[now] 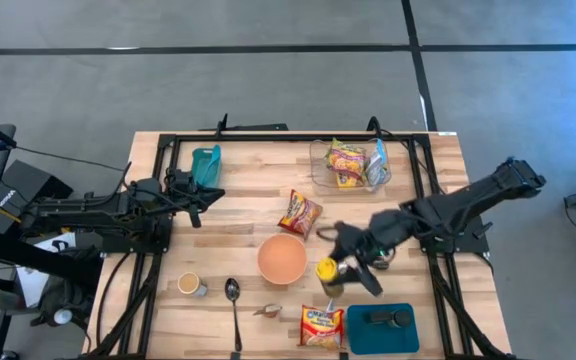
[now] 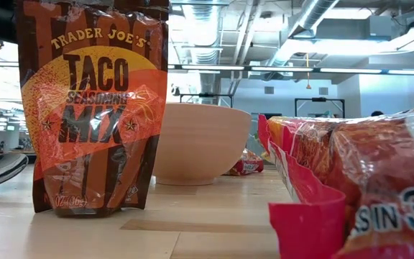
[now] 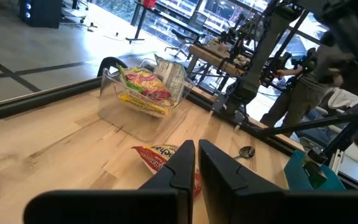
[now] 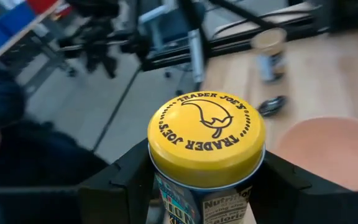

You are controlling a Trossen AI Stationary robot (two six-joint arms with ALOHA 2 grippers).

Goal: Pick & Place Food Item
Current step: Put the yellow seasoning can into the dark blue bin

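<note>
A jar with a yellow "Trader Joe's" lid stands upright between the fingers of my right gripper, just right of the orange bowl. In the high view the jar shows near the table's middle. My left gripper waits shut above the table's left side, touching nothing. A taco seasoning packet stands upright on its bottom edge in front of the bowl. A clear bin at the far side holds several snack packets. My right gripper pinches the jar's body just below the lid, one finger on each side. The fingers come level from the table's right side, slanting a little down. The jar stays upright; its base is outside the wrist view.
A red snack packet lies beyond the bowl. A noodle packet and a teal tray lie at the near right. A small cup and a spoon lie at the near left, a teal item at the far left.
</note>
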